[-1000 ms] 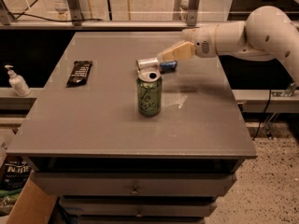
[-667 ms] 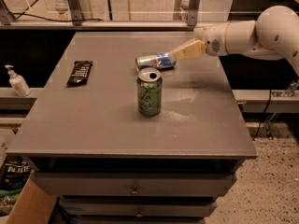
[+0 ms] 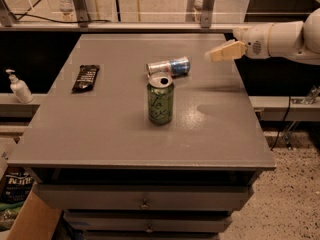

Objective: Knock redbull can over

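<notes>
The redbull can (image 3: 169, 67) lies on its side on the grey table (image 3: 100, 129), just behind the upright green can (image 3: 160, 100). It is slim, blue and silver, with its silver end pointing left. My gripper (image 3: 216, 54) hangs in the air to the right of the lying can, over the table's right part, well apart from it. The white arm reaches in from the right edge of the view.
A dark snack packet (image 3: 86, 77) lies at the table's left. A white pump bottle (image 3: 18, 87) stands on a ledge left of the table. Drawers sit under the tabletop. A cardboard box (image 3: 30, 219) is at the lower left.
My gripper has drawn back to the right, away from the lying redbull can. The redbull can and the green can have stayed in place.
</notes>
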Robot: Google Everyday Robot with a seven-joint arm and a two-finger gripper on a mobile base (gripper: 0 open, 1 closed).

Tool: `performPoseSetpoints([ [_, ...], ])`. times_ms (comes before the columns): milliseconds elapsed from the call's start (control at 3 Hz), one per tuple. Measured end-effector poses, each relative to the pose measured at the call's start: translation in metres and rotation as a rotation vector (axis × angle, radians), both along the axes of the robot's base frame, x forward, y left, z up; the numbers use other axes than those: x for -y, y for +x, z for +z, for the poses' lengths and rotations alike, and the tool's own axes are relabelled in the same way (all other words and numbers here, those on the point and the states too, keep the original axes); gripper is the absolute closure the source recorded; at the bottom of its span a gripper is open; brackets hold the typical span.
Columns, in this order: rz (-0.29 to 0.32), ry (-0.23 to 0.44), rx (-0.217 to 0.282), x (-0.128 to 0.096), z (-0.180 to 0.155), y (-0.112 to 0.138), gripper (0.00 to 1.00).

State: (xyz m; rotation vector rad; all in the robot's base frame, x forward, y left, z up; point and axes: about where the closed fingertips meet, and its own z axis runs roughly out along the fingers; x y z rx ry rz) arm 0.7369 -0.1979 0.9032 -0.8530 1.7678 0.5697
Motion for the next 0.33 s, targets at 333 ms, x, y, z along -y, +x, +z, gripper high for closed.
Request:
performPoseSetpoints([
  [333,0.0,0.0,0.0,-0.0002,-0.0001,0.0,0.0],
])
